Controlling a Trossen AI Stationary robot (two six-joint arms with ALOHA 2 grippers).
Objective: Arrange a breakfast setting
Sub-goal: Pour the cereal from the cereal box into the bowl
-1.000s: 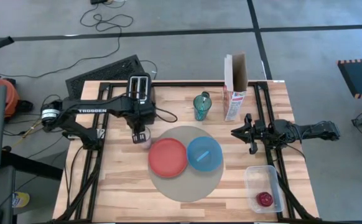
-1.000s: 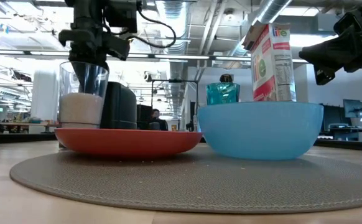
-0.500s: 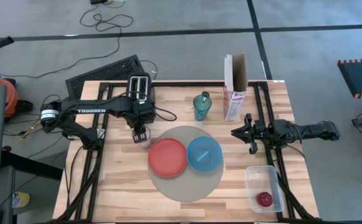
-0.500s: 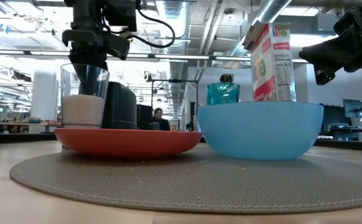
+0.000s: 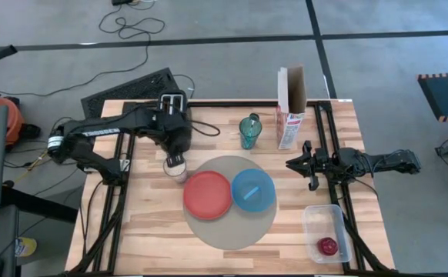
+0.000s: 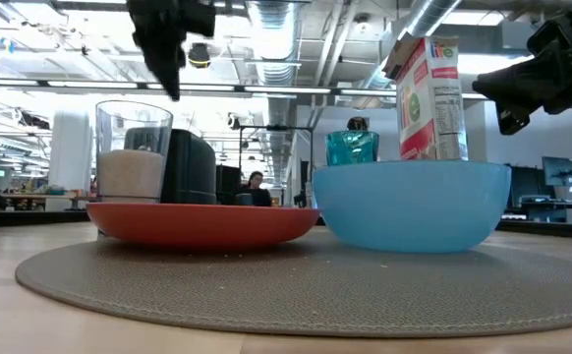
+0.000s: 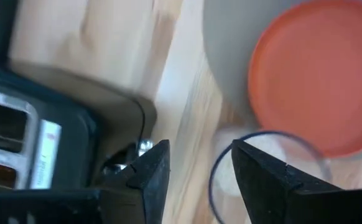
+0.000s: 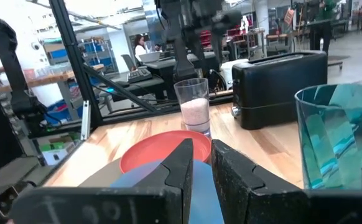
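Glass is parked, but the left gripper hangs awfully close above it

Left gripper [image 5: 176, 148] hovers right over the small clear glass [image 5: 176, 169], fingers spread a bit and holding nothing. The glass stands upright on the wood beside the red-orange plate [image 5: 207, 194], just off the mat [image 5: 232, 231]. My worry: any sideways swing could clip that thin rim and tip it, spilling the white fill, or knock it into the black toaster [image 5: 174, 115] nearby. The plate is smooth and glossy, the blue bowl [image 5: 252, 189] rounded and matte, the mat a pebbled, leather-like disc, and the teal tumbler [image 5: 249, 131] is translucent. Right gripper [image 5: 309, 165] waits by the cereal box [image 5: 290, 108], fingers nearly closed, empty.
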